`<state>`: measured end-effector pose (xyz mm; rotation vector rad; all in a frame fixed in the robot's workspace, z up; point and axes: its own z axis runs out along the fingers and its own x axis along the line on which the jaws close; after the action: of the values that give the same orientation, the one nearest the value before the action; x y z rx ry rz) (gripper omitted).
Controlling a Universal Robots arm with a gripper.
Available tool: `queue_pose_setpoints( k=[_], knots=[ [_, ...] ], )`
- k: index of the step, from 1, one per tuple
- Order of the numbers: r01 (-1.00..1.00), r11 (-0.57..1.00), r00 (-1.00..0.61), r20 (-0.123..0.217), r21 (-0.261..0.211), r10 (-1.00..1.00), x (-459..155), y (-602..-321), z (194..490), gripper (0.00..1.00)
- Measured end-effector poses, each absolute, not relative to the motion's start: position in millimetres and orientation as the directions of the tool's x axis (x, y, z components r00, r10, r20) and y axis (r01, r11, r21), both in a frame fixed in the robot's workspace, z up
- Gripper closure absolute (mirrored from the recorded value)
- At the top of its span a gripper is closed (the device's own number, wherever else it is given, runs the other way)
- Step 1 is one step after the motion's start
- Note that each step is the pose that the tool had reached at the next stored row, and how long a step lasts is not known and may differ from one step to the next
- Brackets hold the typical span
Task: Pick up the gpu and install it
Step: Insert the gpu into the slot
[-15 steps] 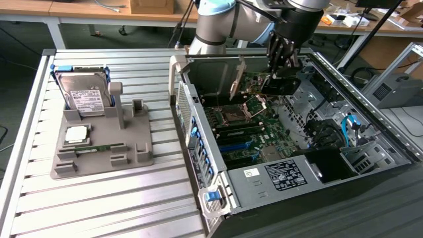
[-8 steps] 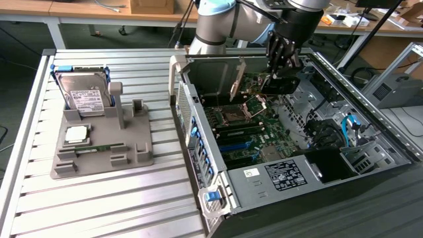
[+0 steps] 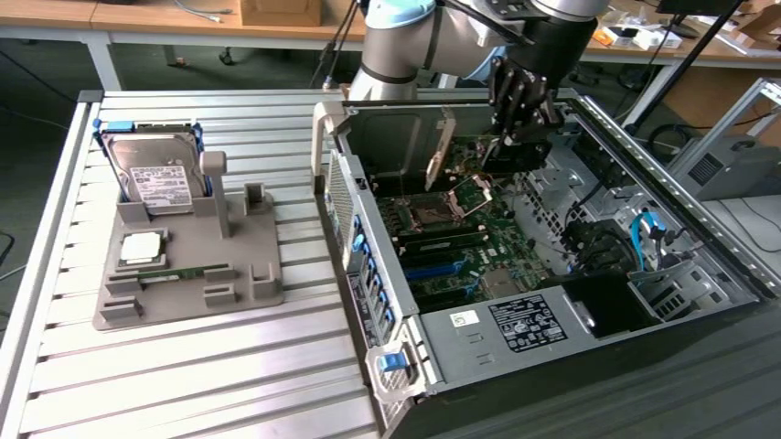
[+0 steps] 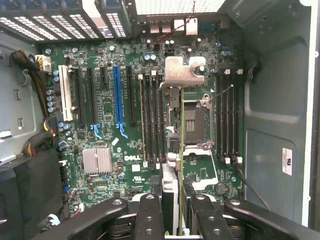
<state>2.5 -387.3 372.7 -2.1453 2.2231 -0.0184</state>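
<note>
The pick-up looks done and the install not yet: the claw [image 3: 513,137], closed on the gpu [image 3: 442,148], holds it edge-on above the motherboard [image 3: 458,242] inside the open computer case [image 3: 683,197], upper centre of the exterior view, unseated.
</note>
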Motion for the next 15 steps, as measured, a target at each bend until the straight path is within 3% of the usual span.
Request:
queue_pose_setpoints(
  k=[15],
  knots=[
    [-0.999,-0.022,0.023,-0.029,-0.045,-0.999,1.9,-393.0,372.6,0.73]
  ],
)
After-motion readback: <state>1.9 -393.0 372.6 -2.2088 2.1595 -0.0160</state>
